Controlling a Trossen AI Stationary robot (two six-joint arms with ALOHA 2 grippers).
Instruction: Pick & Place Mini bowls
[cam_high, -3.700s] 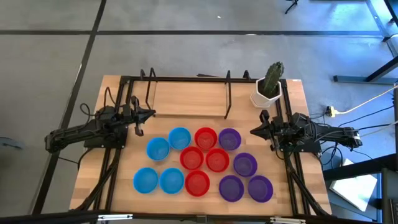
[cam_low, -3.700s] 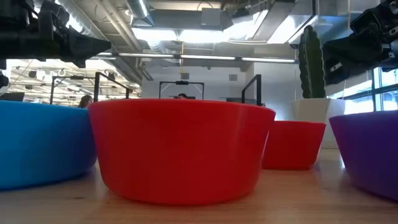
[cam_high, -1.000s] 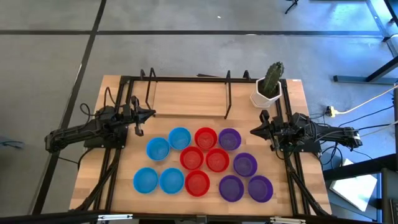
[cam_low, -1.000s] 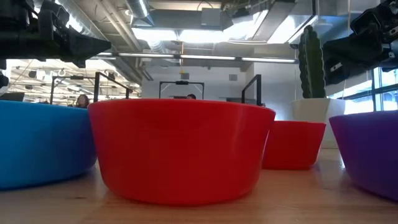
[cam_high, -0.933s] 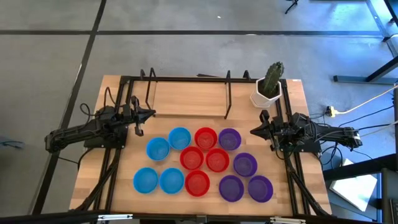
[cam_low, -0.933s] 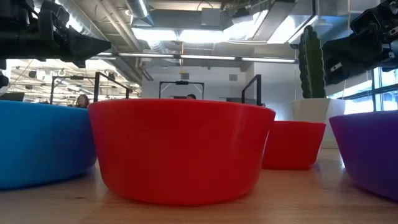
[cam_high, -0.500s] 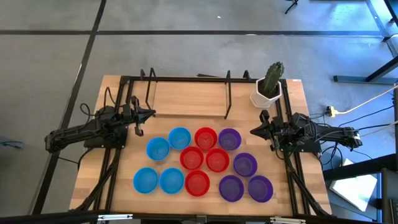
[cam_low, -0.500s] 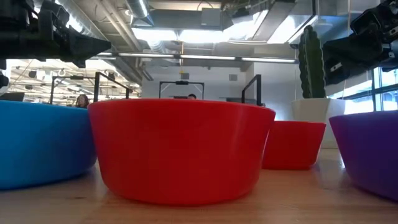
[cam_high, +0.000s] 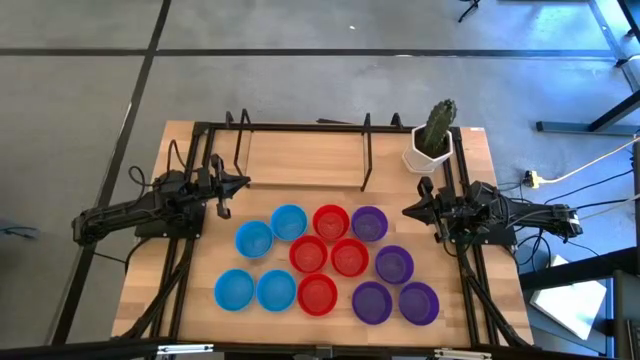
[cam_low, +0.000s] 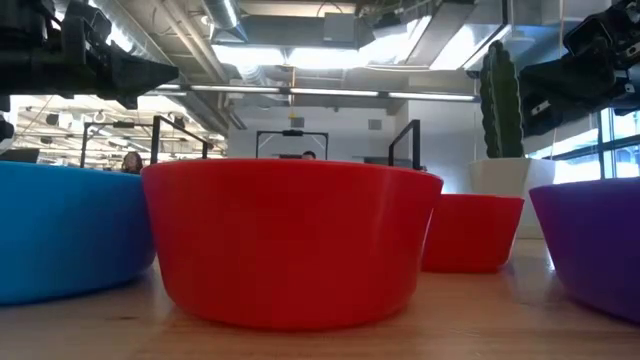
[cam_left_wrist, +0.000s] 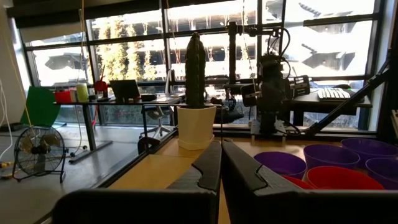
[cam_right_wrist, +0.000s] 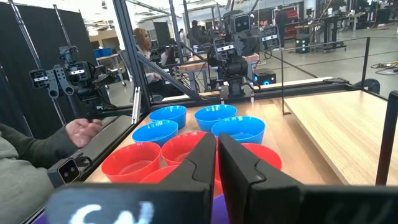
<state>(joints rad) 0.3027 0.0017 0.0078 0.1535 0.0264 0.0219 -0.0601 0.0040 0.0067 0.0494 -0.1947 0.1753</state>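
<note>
The mini bowls stand upright on their bases in a cluster on the near half of the wooden table: several blue ones (cam_high: 254, 239) on the left, several red (cam_high: 330, 221) in the middle, several purple (cam_high: 394, 265) on the right. In the low view a red bowl (cam_low: 290, 240) fills the foreground. My left gripper (cam_high: 245, 183) hovers shut at the table's left side, pointing right, beyond the blue bowls. My right gripper (cam_high: 405, 211) hovers shut at the right side, pointing left, beside a purple bowl (cam_high: 369, 223). Both wrist views show the fingers closed together (cam_left_wrist: 220, 149) (cam_right_wrist: 216, 140).
A white pot with a green cactus (cam_high: 432, 140) stands at the far right corner. A black metal frame (cam_high: 300, 127) runs round the table, with upright posts (cam_high: 366, 150) over the bare far half. In the right wrist view a person's hand (cam_right_wrist: 84, 130) shows beside the table.
</note>
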